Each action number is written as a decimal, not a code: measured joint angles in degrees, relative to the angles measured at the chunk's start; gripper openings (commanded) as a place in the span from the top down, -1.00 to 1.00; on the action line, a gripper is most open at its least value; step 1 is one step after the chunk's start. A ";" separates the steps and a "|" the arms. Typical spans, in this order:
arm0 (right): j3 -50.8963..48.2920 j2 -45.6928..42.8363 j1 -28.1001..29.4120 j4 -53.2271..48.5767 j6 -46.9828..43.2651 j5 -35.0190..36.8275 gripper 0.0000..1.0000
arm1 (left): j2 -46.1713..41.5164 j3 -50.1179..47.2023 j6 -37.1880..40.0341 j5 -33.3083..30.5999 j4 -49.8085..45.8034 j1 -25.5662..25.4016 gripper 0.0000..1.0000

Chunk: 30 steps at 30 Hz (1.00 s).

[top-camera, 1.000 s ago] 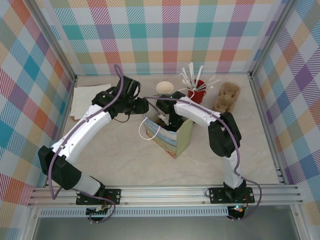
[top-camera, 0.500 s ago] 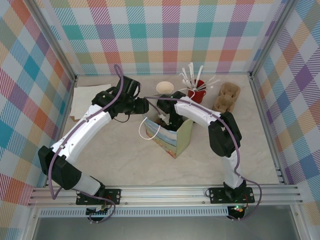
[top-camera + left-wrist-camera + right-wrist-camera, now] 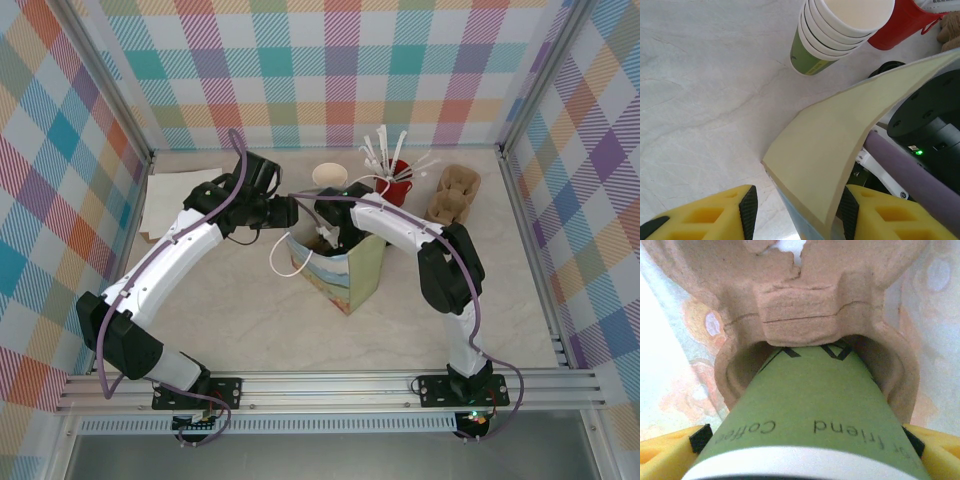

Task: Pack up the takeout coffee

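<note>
Pale beige marbled table (image 3: 230, 310) with five things standing or lying on it.

An open pale-green paper bag with a coloured print (image 3: 350, 275) stands upright near the middle of the table. Behind it, at the far side, stands a stack of paper cups, cream above and olive-green below (image 3: 327, 175), and just to the right of this stack a red cup holding white stirrers (image 3: 398, 183). In the far right corner lie brown moulded-pulp cup carriers (image 3: 455, 193). In the far left corner lies a flat pile of cream paper sheets (image 3: 170, 200), well apart from the bag.
</note>
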 measured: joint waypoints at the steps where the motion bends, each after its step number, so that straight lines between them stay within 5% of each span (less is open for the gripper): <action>1: 0.00 0.00 0.00 0.13 0.17 -0.07 -0.90 | 0.00 0.00 0.00 0.02 0.00 0.00 0.01; 20: 4.13 -1.27 -0.44 -1.55 1.95 -0.72 -1.00 | -0.02 -0.02 0.00 1.49 0.02 0.00 -0.20; 30: 7.96 -3.28 -0.44 -4.48 2.34 -0.66 -1.00 | -3.54 -2.16 -0.17 3.37 0.57 0.00 -0.90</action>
